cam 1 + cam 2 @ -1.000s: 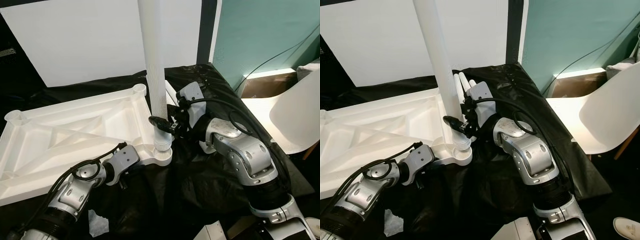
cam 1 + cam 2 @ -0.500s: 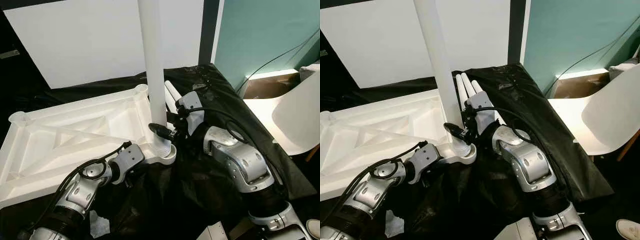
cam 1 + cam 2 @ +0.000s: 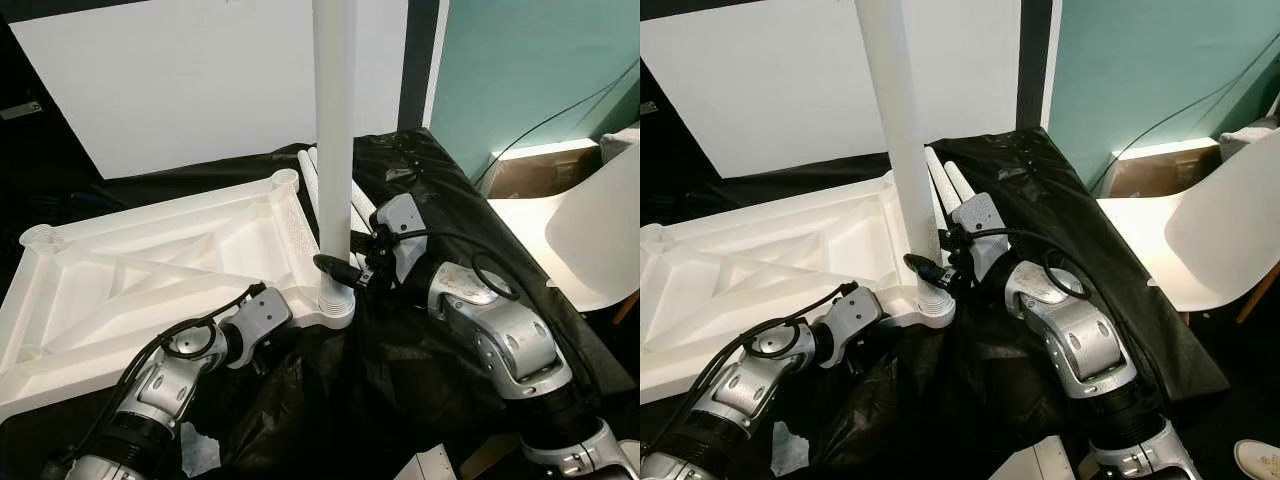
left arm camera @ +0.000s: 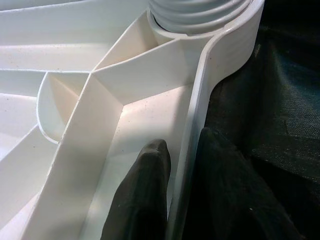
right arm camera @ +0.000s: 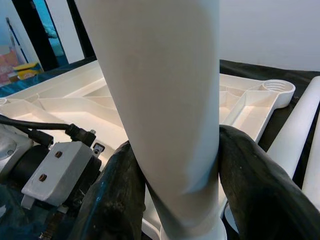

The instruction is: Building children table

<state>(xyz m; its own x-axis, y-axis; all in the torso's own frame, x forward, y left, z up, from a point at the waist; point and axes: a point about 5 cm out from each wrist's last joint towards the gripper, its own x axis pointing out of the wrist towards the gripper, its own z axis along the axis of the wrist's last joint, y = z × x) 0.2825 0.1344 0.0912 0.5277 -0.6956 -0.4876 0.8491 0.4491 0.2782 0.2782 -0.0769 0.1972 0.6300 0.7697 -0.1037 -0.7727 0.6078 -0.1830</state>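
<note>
Could cross-thread or pop out: tall white leg (image 3: 333,150) upright in tabletop (image 3: 150,270) corner socket, squeezed by right gripper (image 3: 345,268), left gripper (image 4: 182,200) pinching tabletop rim, any tilt or slip jamming the screw.

White tabletop (image 3: 150,270) & leg (image 3: 333,150), black cloth (image 3: 400,340), teal wall (image 3: 530,70).

Bright even indoor light, sharp focus, dark shadowed foreground
</note>
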